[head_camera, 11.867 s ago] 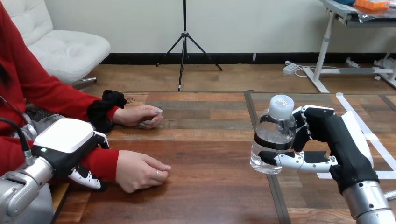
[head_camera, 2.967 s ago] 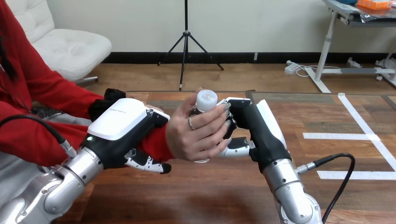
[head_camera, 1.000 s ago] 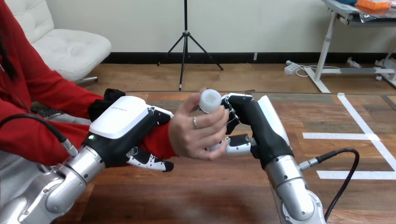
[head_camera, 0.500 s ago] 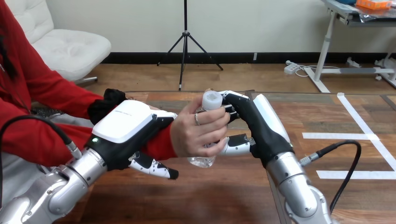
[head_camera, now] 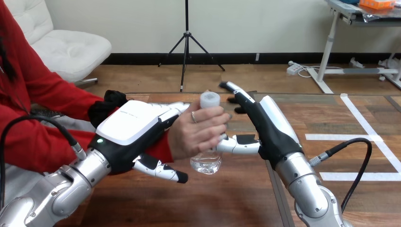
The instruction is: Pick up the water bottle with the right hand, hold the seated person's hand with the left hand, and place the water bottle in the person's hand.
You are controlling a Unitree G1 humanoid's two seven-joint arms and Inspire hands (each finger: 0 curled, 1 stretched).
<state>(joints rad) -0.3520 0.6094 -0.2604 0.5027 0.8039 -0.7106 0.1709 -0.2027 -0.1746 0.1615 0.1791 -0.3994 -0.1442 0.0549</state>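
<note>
Where the water bottle point(head_camera: 206, 163) is: upright above the desk point(head_camera: 227, 198), at centre, wrapped in the person's hand point(head_camera: 196, 132); its white cap point(head_camera: 209, 100) shows above that hand, its clear base below.
Right hand point(head_camera: 272, 130): just right of the bottle; fingers point(head_camera: 234, 88) straight and spread, pointing far, off the bottle. The thumb point(head_camera: 239, 143) reaches left toward it; whether it touches I cannot tell.
Left hand point(head_camera: 132, 125): left of the person's hand, over the wrist. Its fingers lie nearly straight along the far side and its thumb juts out beneath, so I see no closed hold.
Handling: I judge it light, thin-walled, smooth and easily dented; best taken gently round the mid-body.
Stage: I read the handover as nearly done.
</note>
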